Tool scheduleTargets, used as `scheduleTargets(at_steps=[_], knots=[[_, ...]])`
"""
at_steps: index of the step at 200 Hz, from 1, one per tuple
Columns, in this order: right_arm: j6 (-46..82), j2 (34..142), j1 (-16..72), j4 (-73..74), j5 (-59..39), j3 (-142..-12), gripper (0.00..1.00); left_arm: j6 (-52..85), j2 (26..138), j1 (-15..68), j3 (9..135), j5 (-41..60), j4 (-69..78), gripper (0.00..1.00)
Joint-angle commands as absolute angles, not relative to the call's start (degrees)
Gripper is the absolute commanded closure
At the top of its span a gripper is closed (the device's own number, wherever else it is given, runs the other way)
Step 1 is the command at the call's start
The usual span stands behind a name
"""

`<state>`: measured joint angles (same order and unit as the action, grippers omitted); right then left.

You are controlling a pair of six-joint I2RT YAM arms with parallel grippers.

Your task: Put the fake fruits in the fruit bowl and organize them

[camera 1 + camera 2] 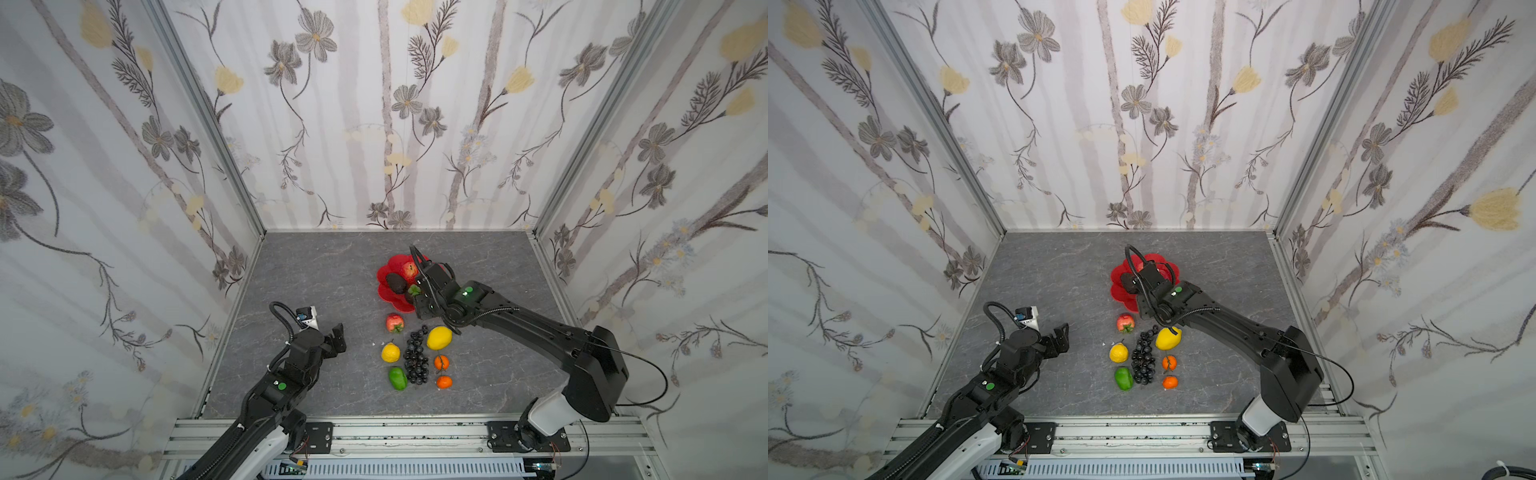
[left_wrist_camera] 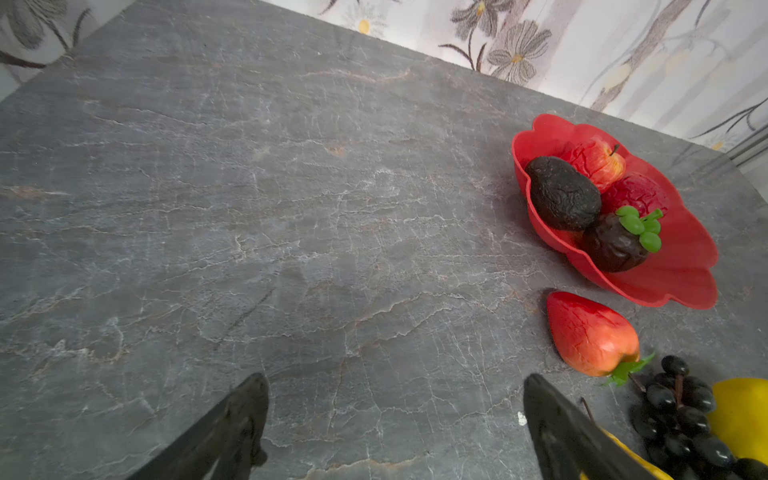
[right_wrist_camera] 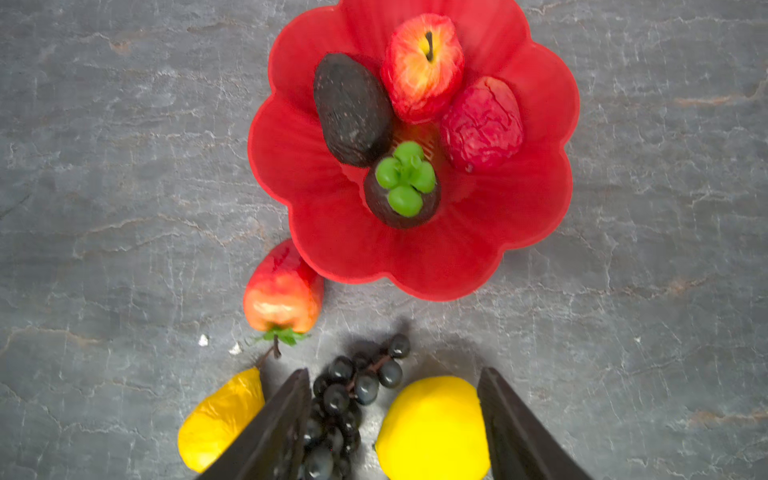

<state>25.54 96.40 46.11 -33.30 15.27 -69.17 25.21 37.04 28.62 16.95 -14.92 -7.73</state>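
In a top view the lemon (image 1: 439,338) is seen on the tabletop (image 1: 311,270) at 5 o'clock of the fruit bowl (image 1: 384,274), long axis from 8 to 2 o'clock, near the spread, empty right jaws, whereas the spread left jaws are found well apart at its 9 o'clock.

The left arm (image 1: 266,399) and right arm (image 1: 540,336) are black boxy links over white shoulder shells (image 1: 544,411). Each bears a round green dot (image 1: 282,385) near the wrist, where a ribbed black hose (image 1: 277,304) loops. A thin black cable (image 1: 652,366) trails from the right elbow. The left claw (image 2: 395,380) and right claw (image 3: 395,372) have black tapered fingers (image 2: 232,424).
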Motion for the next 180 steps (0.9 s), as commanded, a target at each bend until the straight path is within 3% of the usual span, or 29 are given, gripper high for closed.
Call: scheduleTargets(at_steps=[1, 33, 105, 142, 180], knots=[[28.18, 91.01, 45.79, -26.42, 14.96, -62.9, 0.33, 28.53, 42.46, 28.64, 19.63, -9.72, -3.97, 0.04], [30.6, 83.59, 45.45, -18.67, 15.21, -50.9, 0.31, 29.88, 51.09, 31.29, 24.23, -3.84, -2.89, 0.04], [37.71, 69.6, 45.09, -13.17, 21.22, -34.62, 0.24, 25.62, 68.51, 48.21, 38.44, -4.9, -5.76, 0.04], [41.98, 57.82, 43.18, -14.43, 28.48, -27.74, 0.19, 19.16, 81.62, 51.55, 50.93, -0.83, -8.76, 0.04], [46.05, 43.73, 43.02, -16.79, 31.22, -20.86, 0.16, 10.24, 97.37, 55.67, 69.3, 0.0, -21.55, 0.06]])
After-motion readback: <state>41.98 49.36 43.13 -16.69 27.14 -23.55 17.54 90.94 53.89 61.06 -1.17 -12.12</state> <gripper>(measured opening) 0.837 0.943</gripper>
